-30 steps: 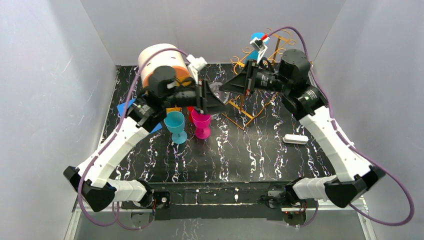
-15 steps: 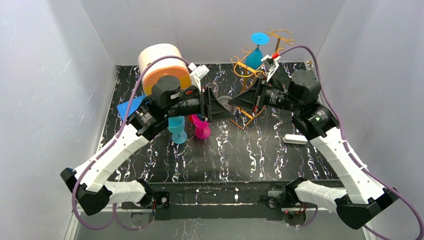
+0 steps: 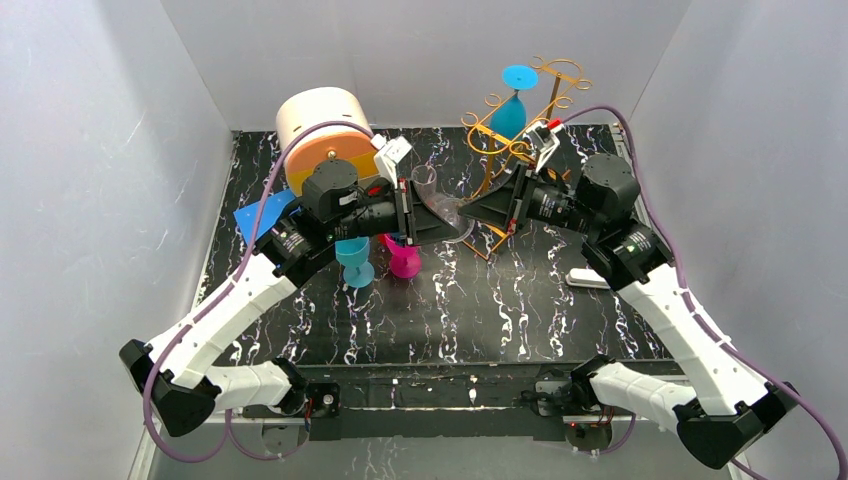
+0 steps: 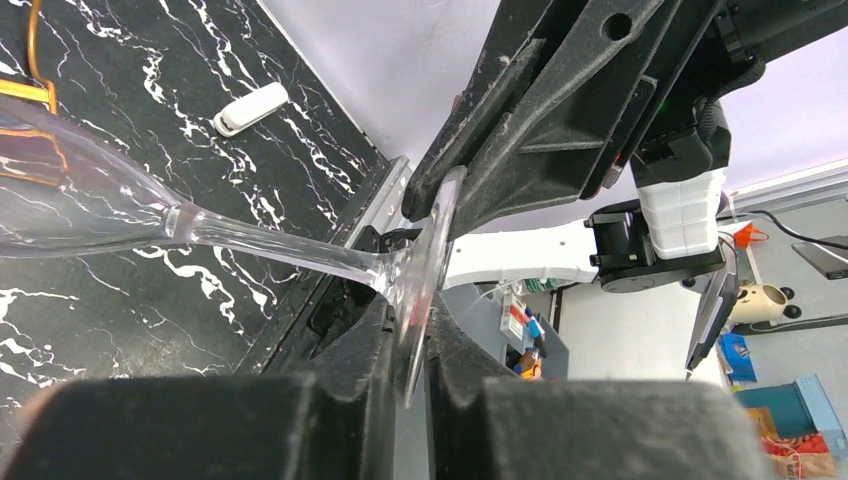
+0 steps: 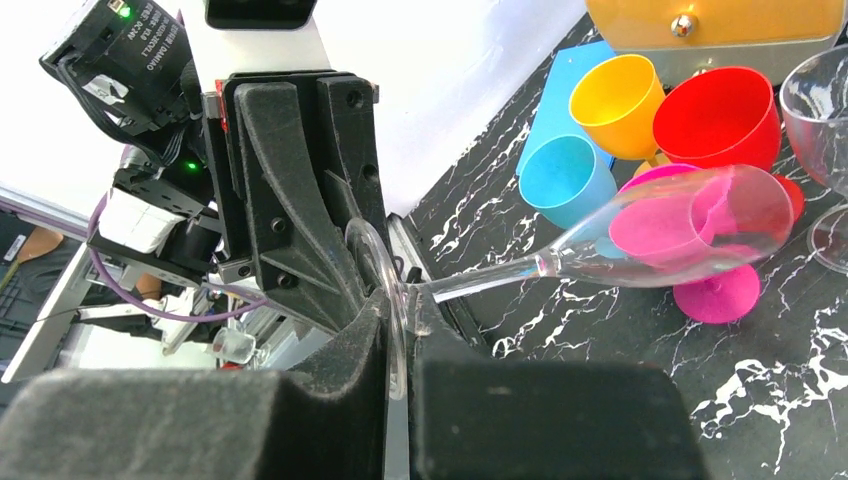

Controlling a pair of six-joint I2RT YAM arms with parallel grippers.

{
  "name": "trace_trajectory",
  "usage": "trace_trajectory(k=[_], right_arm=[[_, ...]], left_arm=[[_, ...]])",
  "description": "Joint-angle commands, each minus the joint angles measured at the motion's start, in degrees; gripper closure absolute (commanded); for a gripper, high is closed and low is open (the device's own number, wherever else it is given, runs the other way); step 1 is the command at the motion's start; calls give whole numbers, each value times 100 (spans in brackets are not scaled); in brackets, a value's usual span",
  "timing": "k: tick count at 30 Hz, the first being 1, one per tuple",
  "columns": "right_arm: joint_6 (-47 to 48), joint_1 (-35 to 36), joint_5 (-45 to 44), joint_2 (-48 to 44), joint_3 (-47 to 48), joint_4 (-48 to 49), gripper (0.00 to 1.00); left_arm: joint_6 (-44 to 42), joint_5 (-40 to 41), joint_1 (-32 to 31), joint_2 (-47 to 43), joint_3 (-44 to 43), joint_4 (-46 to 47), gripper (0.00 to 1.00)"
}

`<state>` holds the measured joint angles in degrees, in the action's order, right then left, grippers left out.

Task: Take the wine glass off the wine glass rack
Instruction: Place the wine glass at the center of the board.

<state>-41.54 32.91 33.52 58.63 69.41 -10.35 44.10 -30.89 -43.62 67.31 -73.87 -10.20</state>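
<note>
A clear wine glass [image 5: 690, 225] lies sideways above the table, off the golden wire rack [image 3: 520, 150]. My right gripper [image 5: 398, 320] is shut on the glass's round foot, with the bowl out to the right over a pink cup [image 5: 715, 295]. My left gripper [image 4: 405, 320] faces it and is shut on the same foot, and the stem [image 4: 280, 250] runs off to the left. In the top view the two grippers [image 3: 430, 215] [image 3: 482, 205] meet tip to tip with the glass [image 3: 440, 205] between them. A blue wine glass [image 3: 512, 110] hangs upside down on the rack.
A white and orange drum [image 3: 325, 125] stands at the back left. Blue [image 3: 352, 250], pink [image 3: 405, 258], yellow [image 5: 625, 100] and red [image 5: 715, 115] cups stand below the grippers. Another clear glass [image 5: 815, 100] stands near them. A small white object [image 3: 590, 278] lies at the right.
My right gripper has drawn away from the rack, down and slightly to the right. My left gripper has barely moved, and both now close on the clear glass's foot.
</note>
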Motion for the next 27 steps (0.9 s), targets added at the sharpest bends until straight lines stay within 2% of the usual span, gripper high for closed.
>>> trace_trajectory(k=[1, 7, 13, 15, 17, 23, 27], right_arm=[[-127, 58, 295, -5, -223, 243, 99], [-344, 58, 136, -303, -750, 469, 98], [-148, 62, -621, -502, -960, 127, 42], [-80, 59, -1066, -445, -913, -225, 31], [-74, 58, -1294, -397, -885, -372, 23], [1, 21, -1629, -491, -835, -164, 9], [255, -40, -1918, -363, -378, -696, 5]], left_arm=[[-189, -88, -42, 22, -29, 571, 100], [-446, -105, -42, 65, 113, 594, 100], [-885, -63, -42, -156, 378, 687, 100], [-991, -183, -43, -247, 459, 723, 100], [-1045, -352, -42, -292, 495, 754, 100], [-1303, -831, -42, -337, 652, 722, 100], [-1619, -1035, -42, -367, 832, 545, 100]])
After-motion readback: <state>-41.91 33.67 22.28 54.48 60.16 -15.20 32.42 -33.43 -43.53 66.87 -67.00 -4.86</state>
